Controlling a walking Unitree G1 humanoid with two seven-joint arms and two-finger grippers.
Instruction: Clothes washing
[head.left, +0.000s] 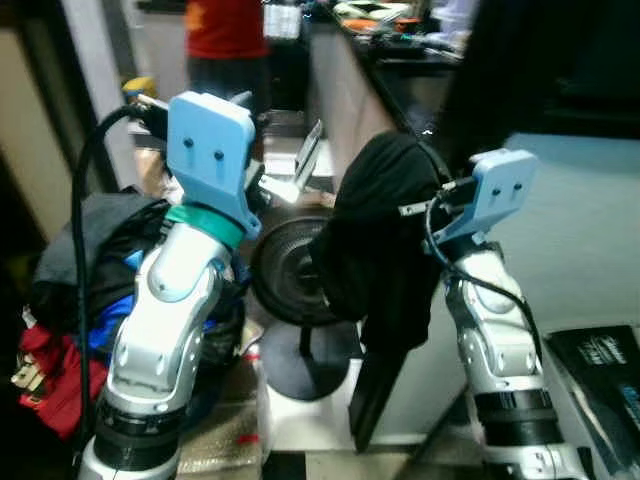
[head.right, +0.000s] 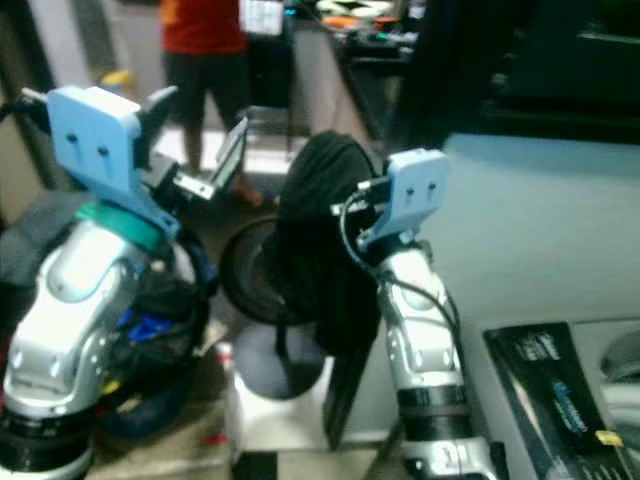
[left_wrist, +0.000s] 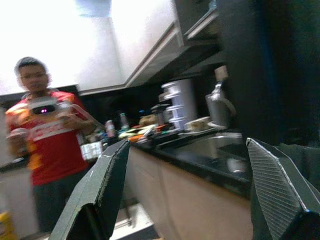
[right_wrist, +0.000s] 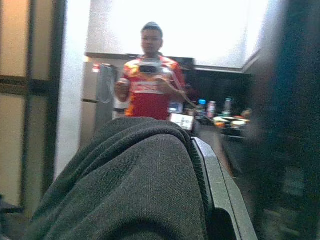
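Note:
A black garment (head.left: 378, 250) hangs in front of me, bunched at the top and trailing down toward the floor. My right gripper (head.left: 420, 208) is raised at chest height and shut on its upper part; in the right wrist view the cloth (right_wrist: 135, 180) drapes over one finger, with the other finger (right_wrist: 220, 192) showing beside it. My left gripper (head.left: 278, 135) is raised to the left of the garment, apart from it. Its two fingers (left_wrist: 100, 190) stand open with nothing between them. A heap of dark, blue and red clothes (head.left: 90, 290) lies low on the left.
A pale flat appliance top (head.left: 580, 230) runs along the right, with a black packet (head.left: 600, 365) on it. A round dark fan on a stand (head.left: 290, 275) sits behind the garment. A person in a red shirt (head.left: 225, 30) stands at the back beside a cluttered dark counter (head.left: 385, 45).

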